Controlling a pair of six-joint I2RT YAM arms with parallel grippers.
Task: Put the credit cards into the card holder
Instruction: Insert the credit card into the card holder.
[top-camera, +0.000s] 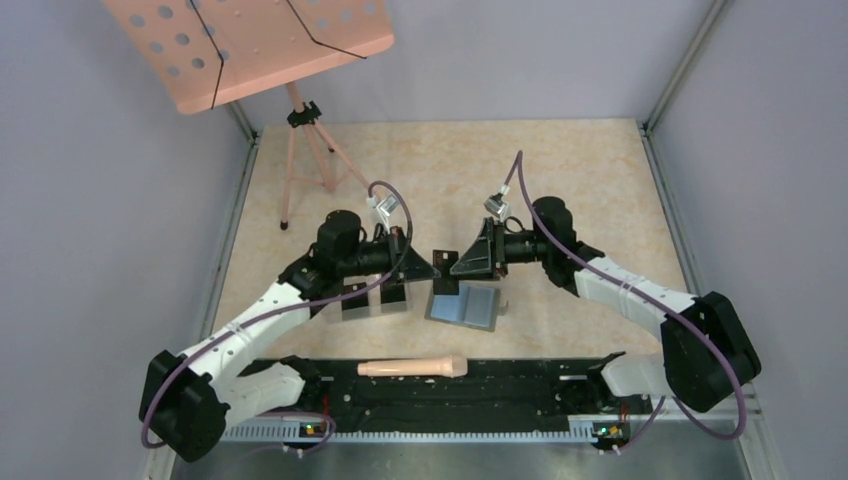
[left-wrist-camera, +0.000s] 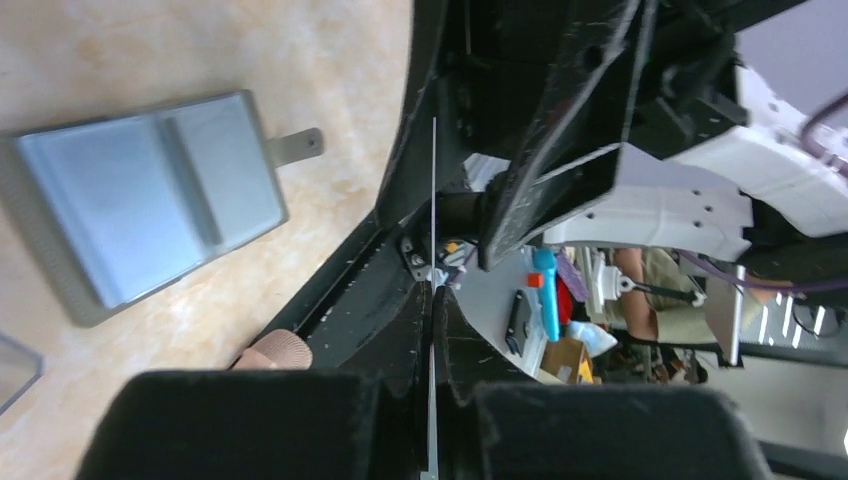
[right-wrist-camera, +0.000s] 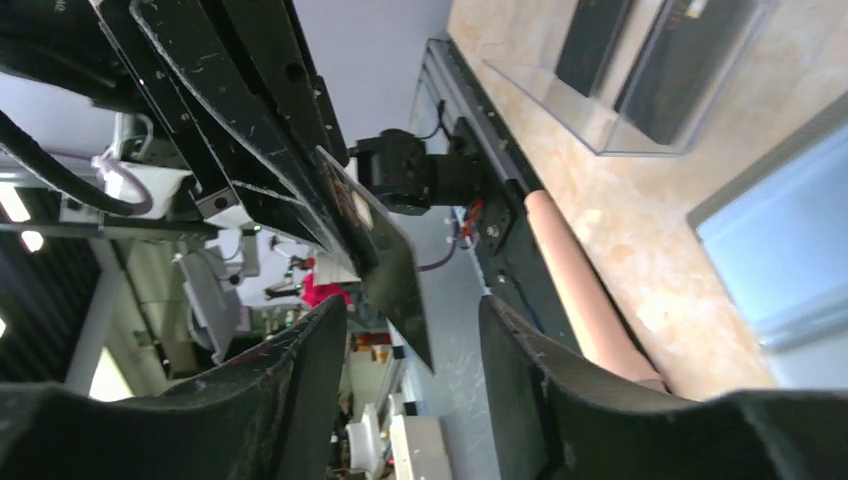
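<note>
The left gripper (top-camera: 428, 270) is clenched on a black credit card (right-wrist-camera: 385, 250), held roughly flat above the table (top-camera: 580, 180). The right gripper (right-wrist-camera: 412, 320) faces it, fingers spread on either side of the card's free end. Just below lies the open gray card holder (top-camera: 465, 303) on the beige marbled surface, with a clear box (top-camera: 375, 298) beside it. Gray walls (top-camera: 100, 250) enclose the table.

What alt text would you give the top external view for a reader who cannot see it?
The left hand, shut on a black credit card, meets the open right hand above the table. Close by, the gray card holder lies open flat, with a clear box beside it.
</note>
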